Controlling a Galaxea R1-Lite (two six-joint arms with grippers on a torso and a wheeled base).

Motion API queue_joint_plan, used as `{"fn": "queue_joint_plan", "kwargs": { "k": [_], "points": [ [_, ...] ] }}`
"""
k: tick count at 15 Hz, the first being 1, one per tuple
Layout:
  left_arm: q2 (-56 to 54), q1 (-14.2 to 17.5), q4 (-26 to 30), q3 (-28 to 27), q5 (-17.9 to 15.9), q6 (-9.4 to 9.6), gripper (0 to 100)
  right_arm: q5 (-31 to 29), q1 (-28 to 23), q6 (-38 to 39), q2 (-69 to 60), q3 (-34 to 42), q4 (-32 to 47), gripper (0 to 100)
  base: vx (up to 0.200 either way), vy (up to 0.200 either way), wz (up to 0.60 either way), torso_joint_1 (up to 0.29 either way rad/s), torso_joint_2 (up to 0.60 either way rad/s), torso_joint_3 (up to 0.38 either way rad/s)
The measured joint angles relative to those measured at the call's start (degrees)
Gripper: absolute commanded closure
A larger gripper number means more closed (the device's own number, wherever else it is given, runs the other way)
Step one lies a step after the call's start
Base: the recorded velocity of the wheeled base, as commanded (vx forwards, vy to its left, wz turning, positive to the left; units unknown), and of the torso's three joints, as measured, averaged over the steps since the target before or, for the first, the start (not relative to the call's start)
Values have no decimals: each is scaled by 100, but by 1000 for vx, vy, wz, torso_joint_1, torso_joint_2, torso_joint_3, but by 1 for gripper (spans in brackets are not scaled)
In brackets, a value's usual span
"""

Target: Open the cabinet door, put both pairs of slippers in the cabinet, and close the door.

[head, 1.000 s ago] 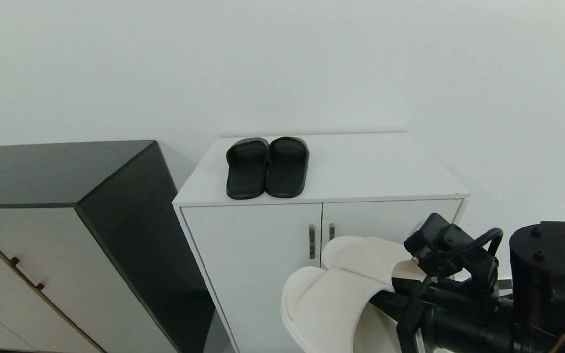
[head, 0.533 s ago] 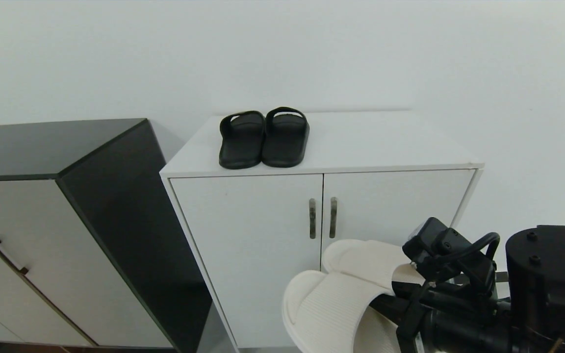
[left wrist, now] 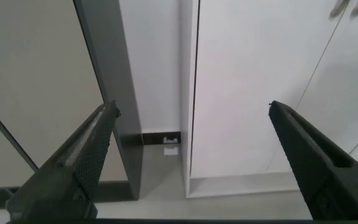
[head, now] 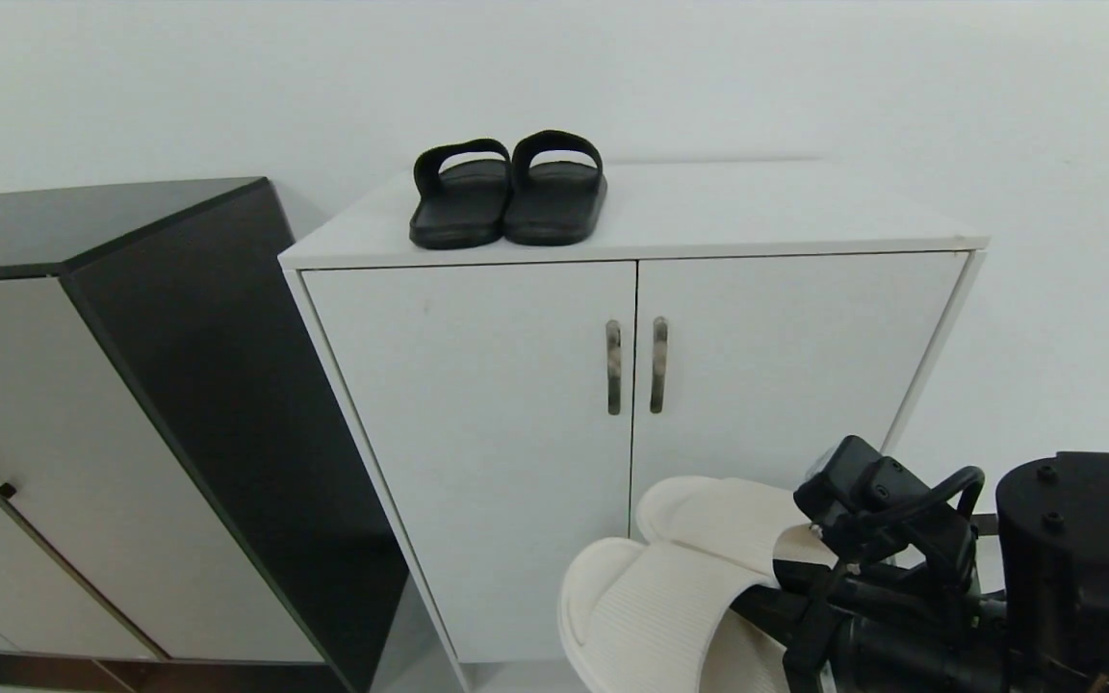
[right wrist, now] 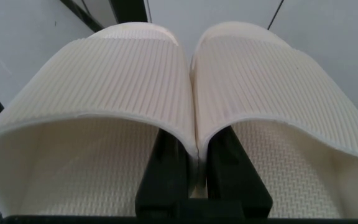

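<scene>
A white two-door cabinet (head: 477,423) stands against the wall with both doors shut and two metal handles (head: 633,366) at the centre seam. A pair of black slippers (head: 508,189) sits on its top, toward the left. My right gripper (head: 786,582) is low in front of the right door, shut on a pair of cream slippers (head: 670,577), pinching their inner straps together (right wrist: 194,134). My left gripper (left wrist: 191,130) is open, low near the cabinet's left lower corner (left wrist: 188,180), with nothing between its fingers.
A black-topped cabinet with pale fronts (head: 102,404) stands close to the left of the white cabinet, with a narrow gap (left wrist: 160,93) between them. The wall is right behind both. Bare floor lies at the cabinet's foot.
The head camera has dropped, so the cabinet front and handles show higher and fuller. The right gripper keeps the cream slippers at the same spot in view.
</scene>
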Motion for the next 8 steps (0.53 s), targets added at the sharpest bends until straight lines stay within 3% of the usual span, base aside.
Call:
{"fn": "queue_joint_plan", "kwargs": {
  "k": [3, 8],
  "points": [
    [0, 0, 1, 0, -71, 55, 0, -6, -5, 0, -6, 24, -39, 100, 0, 0, 0, -82, 448, 357],
    [0, 0, 13, 0, -73, -18, 0, -9, -5, 0, -5, 46, -28, 100, 0, 0, 0, -26, 380, 345]
  ]
}}
